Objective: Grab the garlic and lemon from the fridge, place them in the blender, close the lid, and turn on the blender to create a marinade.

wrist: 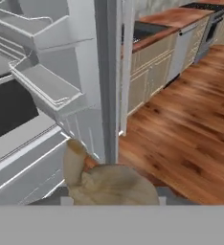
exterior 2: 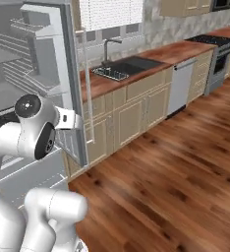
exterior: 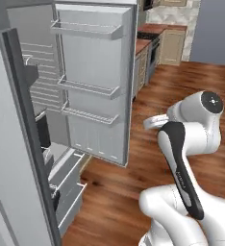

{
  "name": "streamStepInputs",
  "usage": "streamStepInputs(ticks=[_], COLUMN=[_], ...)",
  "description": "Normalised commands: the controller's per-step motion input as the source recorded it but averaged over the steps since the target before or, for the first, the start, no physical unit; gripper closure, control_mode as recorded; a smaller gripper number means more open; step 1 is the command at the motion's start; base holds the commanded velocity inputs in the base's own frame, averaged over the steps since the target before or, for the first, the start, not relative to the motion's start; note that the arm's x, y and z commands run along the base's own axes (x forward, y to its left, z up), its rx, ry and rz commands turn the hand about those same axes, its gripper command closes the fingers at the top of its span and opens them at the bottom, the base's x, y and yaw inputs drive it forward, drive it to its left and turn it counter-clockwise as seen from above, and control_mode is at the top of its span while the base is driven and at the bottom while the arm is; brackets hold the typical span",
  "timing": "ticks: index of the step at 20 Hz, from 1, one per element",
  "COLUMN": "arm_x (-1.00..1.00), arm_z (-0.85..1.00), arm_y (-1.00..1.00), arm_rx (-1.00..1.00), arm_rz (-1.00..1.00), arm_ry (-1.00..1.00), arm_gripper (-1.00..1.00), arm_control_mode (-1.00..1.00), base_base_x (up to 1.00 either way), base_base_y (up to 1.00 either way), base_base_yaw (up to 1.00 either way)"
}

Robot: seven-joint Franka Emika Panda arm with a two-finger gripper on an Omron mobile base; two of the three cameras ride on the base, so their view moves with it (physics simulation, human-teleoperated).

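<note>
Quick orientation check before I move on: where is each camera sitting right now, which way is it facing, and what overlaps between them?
Left base view: behind the arm, left side, facing the open fridge door and its bins.
Right base view: behind the arm, right side, facing the fridge, sink counter and wood floor.
Hand view: on the hand, facing the door's edge, with the garlic close at the bottom between the fingertips.
Shared: all three show the open door; right and hand views share the counter.

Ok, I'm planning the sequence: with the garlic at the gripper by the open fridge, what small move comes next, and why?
Probably back the hand away from the fridge: the garlic sits right at the gripper, apparently held, with the door edge close ahead. No blender is visible yet.
</note>
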Motion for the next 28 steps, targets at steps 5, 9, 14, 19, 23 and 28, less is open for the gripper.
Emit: streamStepInputs(ticks=[5, 9, 14, 19, 23, 28], arm_x=[0.00, 0.00, 0.00, 0.00, 0.00, 0.00], arm_z=[0.00, 0.00, 0.00, 0.00, 0.00, 0.00], arm_y=[0.00, 0.00, 0.00, 0.00, 0.00, 0.00], arm_rx=[0.00, 0.00, 0.00, 0.00, 0.00, 0.00], arm_rz=[0.00, 0.00, 0.00, 0.00, 0.00, 0.00], arm_ry=[0.00, 0.00, 0.00, 0.00, 0.00, 0.00], arm_gripper=[1.00, 1.00, 1.00, 1.00, 1.00, 1.00], arm_control_mode=[1.00, 1.00, 1.00, 1.00, 1.00, 1.00], base_base_x=[-0.33, -0.04, 0.00, 0.13, 0.48, 0.88], base_base_y=[0.01, 0.00, -0.17, -0.46, -0.52, -0.52], base_base_yaw=[-0.87, -0.82, -0.75, -0.56, -0.27, -0.03])
